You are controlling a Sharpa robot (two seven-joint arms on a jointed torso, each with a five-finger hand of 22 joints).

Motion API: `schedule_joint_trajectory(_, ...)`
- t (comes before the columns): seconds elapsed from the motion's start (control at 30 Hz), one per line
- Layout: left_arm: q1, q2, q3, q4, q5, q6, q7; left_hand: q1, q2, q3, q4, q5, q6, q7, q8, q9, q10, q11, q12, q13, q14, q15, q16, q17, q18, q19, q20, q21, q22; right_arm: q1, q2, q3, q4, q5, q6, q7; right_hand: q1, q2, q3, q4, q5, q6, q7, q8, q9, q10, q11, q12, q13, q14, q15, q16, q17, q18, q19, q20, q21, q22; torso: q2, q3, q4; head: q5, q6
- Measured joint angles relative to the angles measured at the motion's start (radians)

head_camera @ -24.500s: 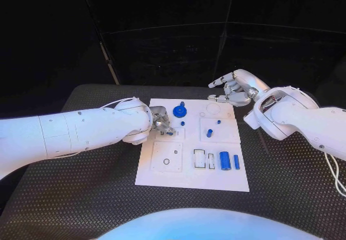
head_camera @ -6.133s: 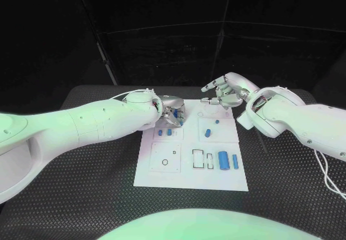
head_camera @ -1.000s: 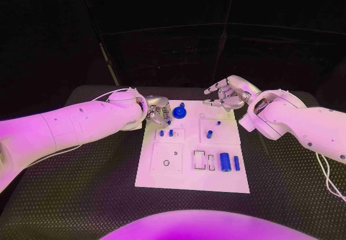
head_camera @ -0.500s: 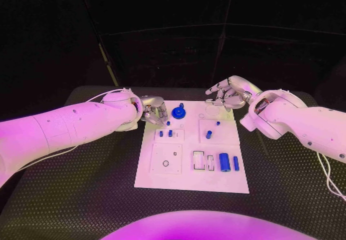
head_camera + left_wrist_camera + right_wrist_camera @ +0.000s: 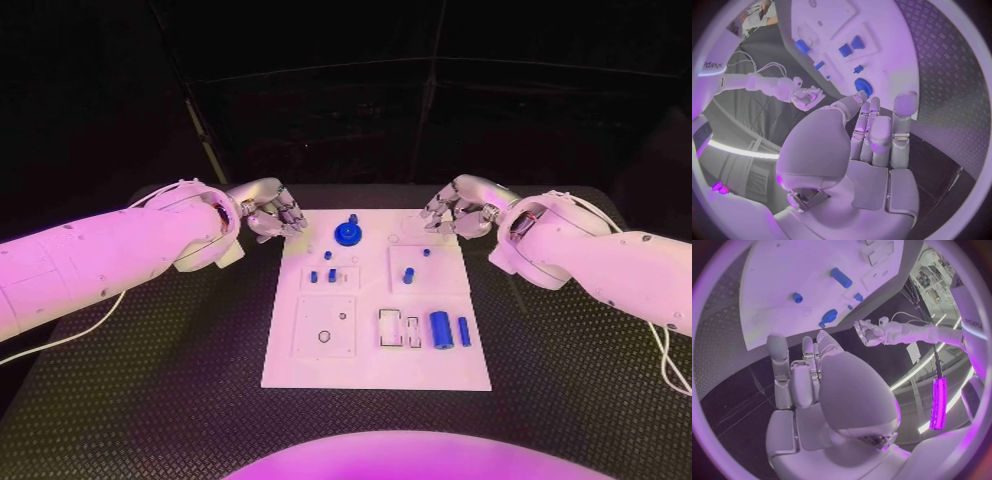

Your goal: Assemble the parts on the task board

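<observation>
Task board (image 5: 378, 360) lies flat at the middle of the black table (image 5: 144, 400), its long sides running away from the robot. A round blue knob part (image 5: 348, 233) stands near the board's far edge, with a small blue piece just behind it. Two short blue pegs (image 5: 323, 275) stand side by side in the square recess on the left half of the board, and another small blue piece sits just beyond them. On the right half a single blue peg (image 5: 408, 275) stands in its own square panel, with a smaller blue dot beyond it. Nearer the robot, a thick blue cylinder (image 5: 441, 329) and a thin blue bar (image 5: 464, 331) lie parallel, beside two empty rectangular slots. The near left panel carries a small ring mark.

Left hand (image 5: 270, 216) hovers off the board's far left corner, over the table. The left wrist view shows its fingers (image 5: 879, 135) partly curled and close together, pointing toward the knob, with nothing in the palm. Right hand (image 5: 456, 212) hangs at the board's far right corner. Its fingers (image 5: 795, 375) are likewise partly curled and empty in the right wrist view.

Neither arm lies across the board, and no part on it is covered in the head view. A white cable (image 5: 666, 350) trails down along the right arm.
</observation>
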State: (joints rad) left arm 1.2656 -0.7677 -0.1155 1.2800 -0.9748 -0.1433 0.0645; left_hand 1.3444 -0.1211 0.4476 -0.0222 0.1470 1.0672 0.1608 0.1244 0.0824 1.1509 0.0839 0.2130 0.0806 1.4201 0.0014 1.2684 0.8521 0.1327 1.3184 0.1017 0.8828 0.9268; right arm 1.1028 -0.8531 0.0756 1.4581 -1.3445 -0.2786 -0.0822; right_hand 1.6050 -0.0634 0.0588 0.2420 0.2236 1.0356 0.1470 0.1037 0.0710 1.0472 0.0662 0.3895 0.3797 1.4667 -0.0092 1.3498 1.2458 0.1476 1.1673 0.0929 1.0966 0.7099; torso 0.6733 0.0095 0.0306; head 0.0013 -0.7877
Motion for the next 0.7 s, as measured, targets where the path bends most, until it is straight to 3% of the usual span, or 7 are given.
schedule_joint_trajectory(0.07,0.0,-0.016,0.0,0.025,0.076,-0.025,0.041,0.0,0.0,-0.003,0.003,0.0,0.0,0.0,0.0,0.0,0.0,0.0,0.0,0.001,-0.015,-0.003,-0.019,-0.033,0.021,-0.02,-0.001,-0.037,-0.032,-0.013,-0.003,-0.001,0.009,-0.066,0.007,-0.017,-0.008,-0.008,0.003,0.003,-0.006,0.0,0.0,0.0,-0.001,0.0,0.0,-0.021,-0.021,0.0,0.0,0.0,0.001,0.0,0.002,0.002,0.002,0.003,0.0,-0.0003,-0.0001,-0.01,0.002)
schedule_joint_trajectory(0.27,-0.001,-0.046,-0.002,0.097,0.348,-0.078,0.178,0.0,0.0,-0.009,0.003,0.0,0.0,0.0,0.0,-0.006,0.0,0.0,0.005,0.002,-0.045,-0.001,-0.065,-0.111,0.022,-0.063,-0.002,-0.127,-0.107,-0.045,-0.01,-0.001,0.032,-0.243,0.027,-0.074,-0.026,-0.031,0.009,0.009,-0.013,0.0,0.0,-0.015,-0.003,0.003,0.005,-0.065,-0.07,0.0,0.0,0.0,0.001,0.0,0.006,0.006,0.002,0.005,0.001,-0.0016,0.0016,-0.029,0.006)
schedule_joint_trajectory(0.33,-0.002,-0.052,-0.002,0.116,0.433,-0.085,0.222,0.0,0.0,-0.012,0.0,0.0,0.0,0.0,0.0,-0.008,-0.006,0.006,0.005,0.002,-0.055,-0.001,-0.078,-0.132,0.037,-0.074,0.0,-0.154,-0.128,-0.052,-0.011,-0.001,0.038,-0.282,0.034,-0.091,-0.033,-0.038,0.009,0.015,-0.013,-0.002,0.002,-0.02,-0.003,0.0,0.007,-0.075,-0.083,0.0,0.0,0.0,0.001,0.0,0.005,0.005,0.002,0.005,0.001,-0.0019,0.0018,-0.031,0.007)
schedule_joint_trajectory(0.5,-0.003,-0.061,-0.002,0.142,0.586,-0.095,0.305,0.0,0.0,-0.018,0.004,0.0,-0.006,0.006,0.0,-0.011,-0.018,0.009,0.008,0.002,-0.07,0.006,-0.096,-0.163,0.037,-0.092,0.003,-0.192,-0.159,-0.06,-0.008,-0.001,0.048,-0.34,0.047,-0.119,-0.039,-0.044,0.012,0.018,-0.013,-0.011,0.011,-0.026,-0.003,-0.004,0.018,-0.096,-0.112,0.0,0.008,0.0,0.001,0.0,0.009,0.009,0.002,0.005,0.002,-0.0014,0.0013,-0.032,0.009)
schedule_joint_trajectory(0.7,-0.004,-0.066,-0.003,0.148,0.682,-0.101,0.367,-0.004,0.005,-0.025,0.006,0.0,-0.013,0.013,0.0,-0.013,-0.024,0.013,0.008,0.002,-0.082,0.008,-0.107,-0.188,0.037,-0.096,0.007,-0.2,-0.165,-0.063,-0.001,-0.001,0.049,-0.37,0.058,-0.14,-0.039,-0.044,0.015,0.02,-0.013,-0.018,0.018,-0.03,-0.003,-0.007,0.022,-0.103,-0.131,-0.001,0.013,0.0,0.002,0.0,0.009,0.009,0.002,0.005,0.002,0.0004,0.0006,-0.032,0.007)
